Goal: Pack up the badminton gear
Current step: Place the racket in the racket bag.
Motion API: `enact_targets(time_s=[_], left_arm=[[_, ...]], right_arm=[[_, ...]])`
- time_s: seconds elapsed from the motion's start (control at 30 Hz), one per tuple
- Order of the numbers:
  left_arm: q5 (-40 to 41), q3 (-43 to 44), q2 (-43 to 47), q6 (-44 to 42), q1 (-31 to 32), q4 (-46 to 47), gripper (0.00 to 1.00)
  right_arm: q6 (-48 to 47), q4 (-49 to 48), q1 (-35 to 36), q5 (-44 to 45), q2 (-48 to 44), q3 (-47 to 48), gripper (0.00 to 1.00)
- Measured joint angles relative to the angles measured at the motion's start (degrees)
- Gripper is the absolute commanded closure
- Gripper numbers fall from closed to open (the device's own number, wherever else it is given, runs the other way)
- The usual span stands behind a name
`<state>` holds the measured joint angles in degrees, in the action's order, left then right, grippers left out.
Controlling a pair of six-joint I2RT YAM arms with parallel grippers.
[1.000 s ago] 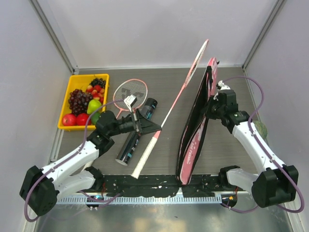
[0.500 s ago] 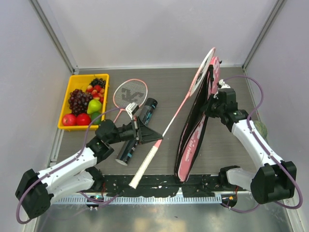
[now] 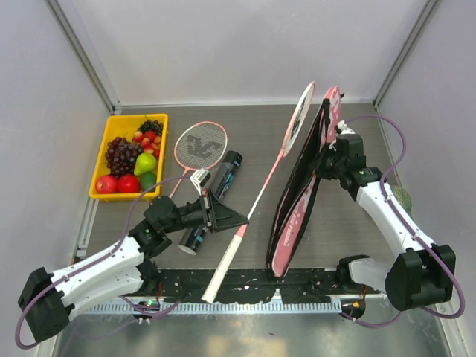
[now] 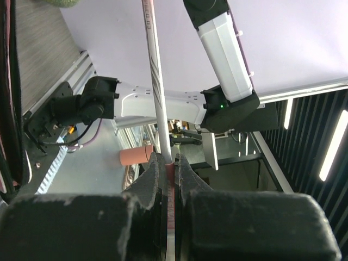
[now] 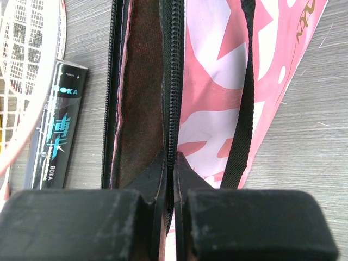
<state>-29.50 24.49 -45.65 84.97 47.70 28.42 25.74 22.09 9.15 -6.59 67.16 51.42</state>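
Since last frame, your left arm draws back toward near edge and held racket (image 3: 300,119) head swings left, off bag rim. Left gripper (image 3: 239,221) pinches shaft-handle junction. Right gripper (image 3: 327,158) is clamped on zipper edge of pink bag (image 3: 297,208), which stands on edge. Narrow strip of tabletop (image 3: 253,126) shows between shaft and bag. Tube (image 3: 212,201) lies left of shaft.

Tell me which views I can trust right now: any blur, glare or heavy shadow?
Top external: even soft light, faint shadows, all sharp. Left wrist: the left fingers blurred up close, racket shaft crisp, light strips glaring at right. Right wrist: right fingers soft, bag zipper and tube lettering crisp.
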Motion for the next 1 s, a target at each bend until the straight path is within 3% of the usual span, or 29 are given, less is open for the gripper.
enact_targets(time_s=[0.4,1.0], left_arm=[[2.49,-1.70,-3.48,0.35,7.37,3.26,1.00],[5.51,-5.66,-5.53,1.88,7.43,6.58,1.00]], right_arm=[[0.11,-0.13,0.00,0.00,0.13,0.17,0.95],[0.37,-0.15,-0.04,-0.44,-0.07,0.24,0.95]])
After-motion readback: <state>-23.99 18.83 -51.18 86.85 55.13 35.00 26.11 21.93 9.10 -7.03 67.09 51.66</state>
